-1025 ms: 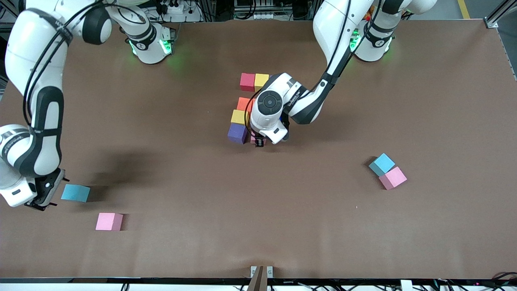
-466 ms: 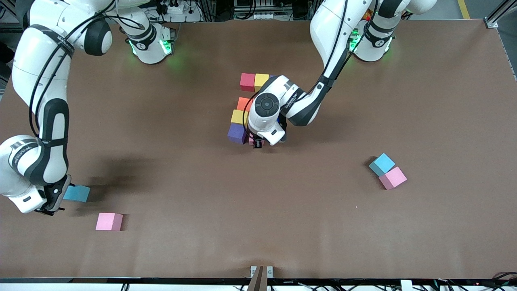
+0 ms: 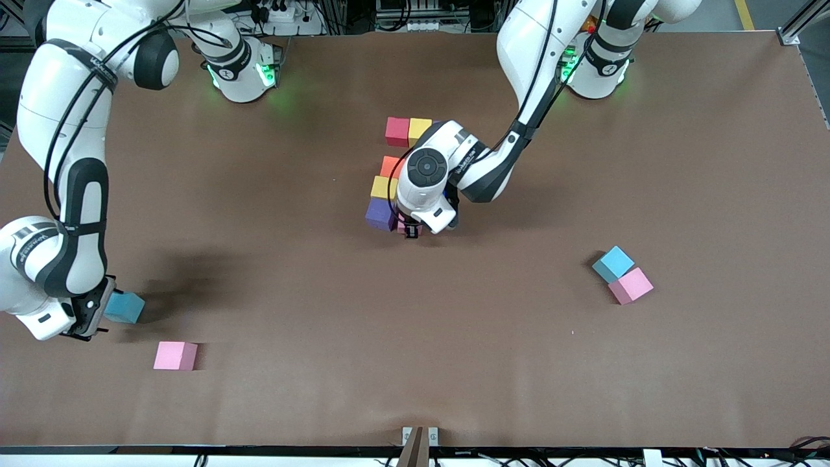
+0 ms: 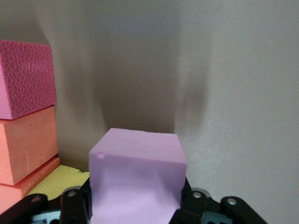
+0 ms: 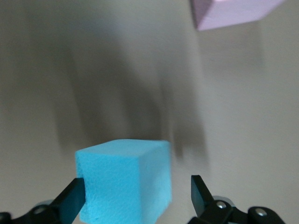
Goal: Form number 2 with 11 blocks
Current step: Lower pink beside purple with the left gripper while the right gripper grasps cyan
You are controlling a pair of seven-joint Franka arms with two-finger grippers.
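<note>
Mid-table stands a partial figure of blocks: red [image 3: 397,131], yellow [image 3: 419,130], orange [image 3: 391,166], yellow [image 3: 383,188] and purple [image 3: 380,215]. My left gripper [image 3: 410,229] is shut on a pink block [image 4: 138,172] low beside the purple one; the wrist view shows red [image 4: 25,77], orange [image 4: 25,142] and yellow [image 4: 60,182] blocks alongside. Near the right arm's end, my right gripper [image 3: 97,316] is open around a light blue block [image 3: 126,307]. That block [image 5: 124,184] touches one finger [image 5: 72,200] and stands apart from the other.
A loose pink block [image 3: 175,355] lies nearer the front camera than the right gripper and also shows in the right wrist view [image 5: 233,11]. Toward the left arm's end, a light blue block [image 3: 613,263] and a pink block [image 3: 631,285] touch each other.
The right gripper has moved over the light blue block, which now sits between its open fingers. The left gripper with the pink block has shifted slightly toward the purple block.
</note>
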